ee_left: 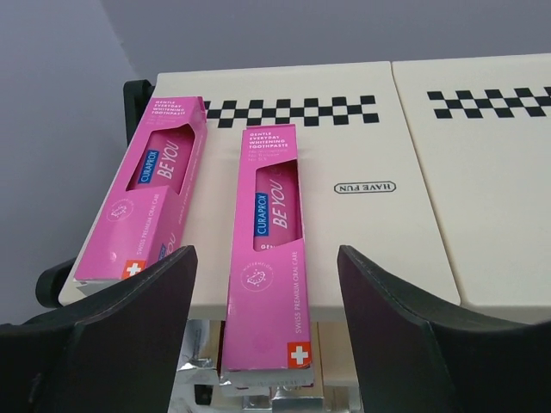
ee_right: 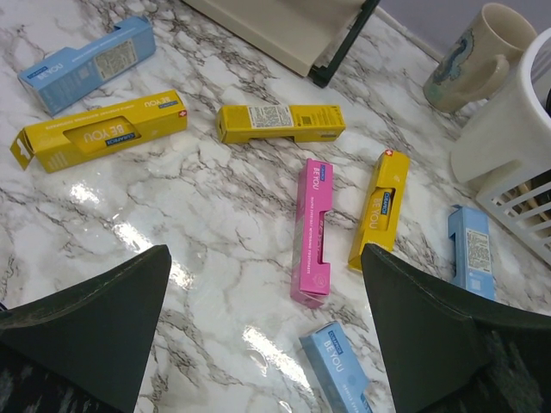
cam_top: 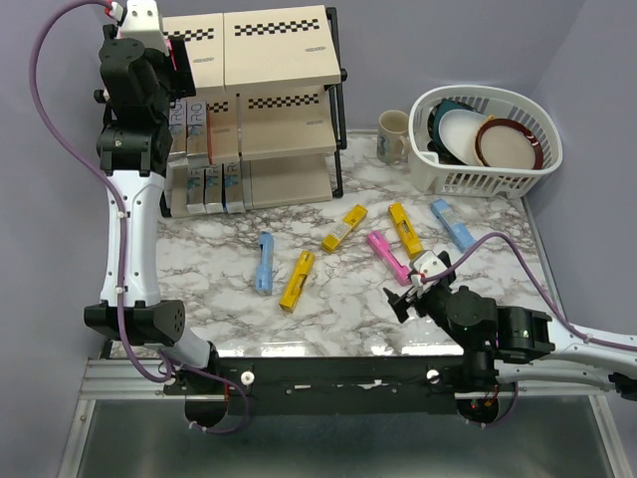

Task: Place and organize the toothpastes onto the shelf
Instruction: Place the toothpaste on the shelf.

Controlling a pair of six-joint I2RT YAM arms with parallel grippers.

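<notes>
At the left end of the shelf's (cam_top: 279, 50) top board, my left gripper (cam_top: 174, 55) is open. In the left wrist view a pink toothpaste (ee_left: 269, 258) lies flat on that board (ee_left: 379, 129) between the fingers of my left gripper (ee_left: 265, 251), with a gap on each side. A second pink toothpaste (ee_left: 142, 206) lies to its left. More cartons stand on the middle tier (cam_top: 199, 124) and the bottom tier (cam_top: 214, 189). Well above the table, my right gripper (ee_right: 264, 254) is open and empty. Beyond it lie a pink carton (ee_right: 312, 231), yellow cartons (ee_right: 379, 209) and light blue ones (ee_right: 340, 370).
A mug (cam_top: 393, 134) stands right of the shelf. A white dish basket (cam_top: 488, 139) with plates and bowls sits at the back right. Loose cartons are scattered over the marble table from the centre (cam_top: 297, 280) to the right (cam_top: 452, 223).
</notes>
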